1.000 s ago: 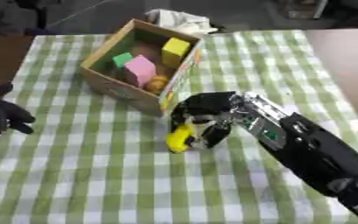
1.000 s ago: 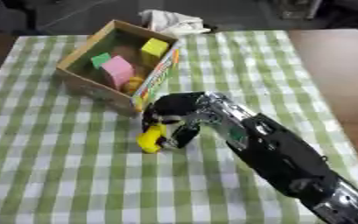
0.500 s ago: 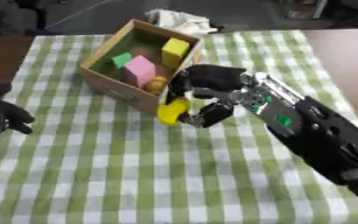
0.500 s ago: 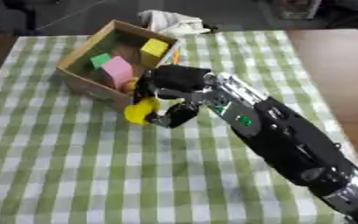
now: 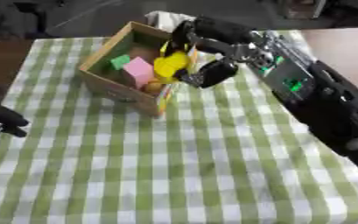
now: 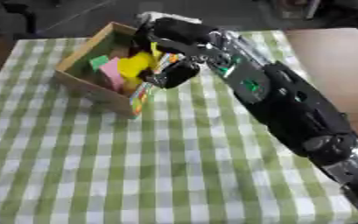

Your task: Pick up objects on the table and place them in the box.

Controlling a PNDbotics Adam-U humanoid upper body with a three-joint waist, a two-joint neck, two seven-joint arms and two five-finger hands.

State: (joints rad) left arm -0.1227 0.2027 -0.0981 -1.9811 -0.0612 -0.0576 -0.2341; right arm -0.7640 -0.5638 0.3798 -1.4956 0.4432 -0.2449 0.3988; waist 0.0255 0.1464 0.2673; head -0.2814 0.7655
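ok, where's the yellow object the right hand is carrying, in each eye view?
Left eye view: the yellow rounded object sits upper centre, held in the right hand over the near-right wall of the open cardboard box.
Right eye view: the same object appears further left, upper left of centre, again over the box's right side.
Shared landmark: the pink block inside the box, just left of the object in both views.

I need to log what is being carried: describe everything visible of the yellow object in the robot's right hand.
The yellow object is a small, rounded, bright yellow piece with a smooth look; its exact shape cannot be made out. The right hand has its fingers curled round it, holding it above the open cardboard box, at the box's right side, next to the pink block inside. It is clear of the checked tablecloth.
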